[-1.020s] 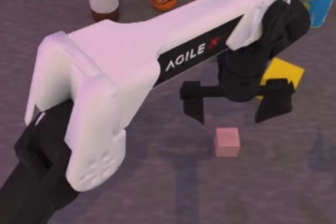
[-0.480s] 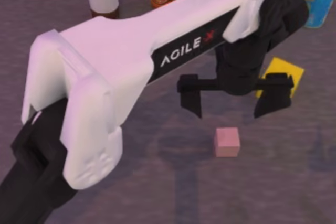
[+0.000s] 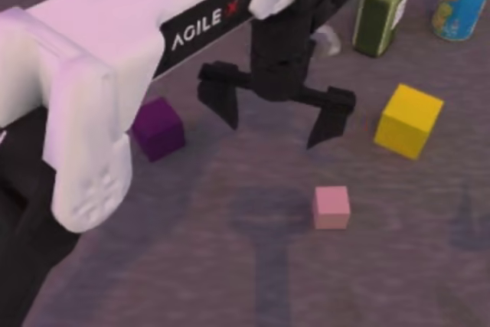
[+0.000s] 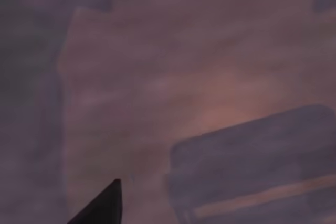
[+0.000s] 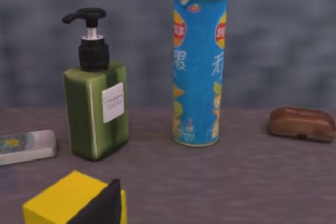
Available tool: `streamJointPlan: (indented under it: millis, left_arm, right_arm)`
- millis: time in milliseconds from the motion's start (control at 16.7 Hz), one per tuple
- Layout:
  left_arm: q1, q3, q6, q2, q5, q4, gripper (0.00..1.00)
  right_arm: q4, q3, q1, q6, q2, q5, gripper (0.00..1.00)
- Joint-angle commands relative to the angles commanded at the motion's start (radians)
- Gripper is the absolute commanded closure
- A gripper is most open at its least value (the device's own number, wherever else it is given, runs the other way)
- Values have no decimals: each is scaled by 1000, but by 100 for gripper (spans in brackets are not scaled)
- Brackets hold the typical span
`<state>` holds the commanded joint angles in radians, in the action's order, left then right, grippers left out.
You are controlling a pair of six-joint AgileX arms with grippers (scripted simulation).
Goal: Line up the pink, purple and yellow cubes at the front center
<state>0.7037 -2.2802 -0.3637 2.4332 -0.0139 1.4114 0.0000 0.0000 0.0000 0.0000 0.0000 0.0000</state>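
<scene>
Black fingers of my left gripper [image 3: 276, 116] hang spread wide, grasping nothing, above bare table between the purple cube [image 3: 158, 128] and the yellow cube [image 3: 409, 119]. Nearer the front sits the pink cube [image 3: 331, 207], apart from both. Green pump bottle [image 5: 96, 108] and blue can [image 5: 198, 66] stand behind the yellow cube.

arm [image 3: 115, 44]: the word "AGILE" is showing in white capitals on a black strip along the white link, with a red mark just after it, in the top view.
can [image 5: 199, 66]: pale characters are running down the blue tube in the right wrist view; too blurred to read. A round red-and-yellow logo is sitting near its top, its lettering not legible.
pump bottle [image 5: 97, 106]: a small white label is carrying marks too small to read.
flat pack [image 5: 26, 147]: print is showing, unreadable.
</scene>
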Motion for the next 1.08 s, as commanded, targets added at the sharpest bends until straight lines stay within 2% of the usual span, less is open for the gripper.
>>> streamJointPlan:
  millis: [420, 600, 780, 1080]
  left_arm:
    - [-225, 147, 695, -55, 17, -42, 0]
    - [-305, 194, 904, -91, 18, -71, 0]
    - [-355, 223, 1016, -119, 18, -94, 0]
    - [-365, 229, 1037, -124, 18, -98, 0]
  right_arm:
    - [0, 0, 0, 0, 0, 0, 0]
    - [0, 0, 0, 0, 0, 0, 0]
    - [0, 0, 0, 0, 0, 0, 0]
    - [0, 0, 0, 0, 0, 0, 0]
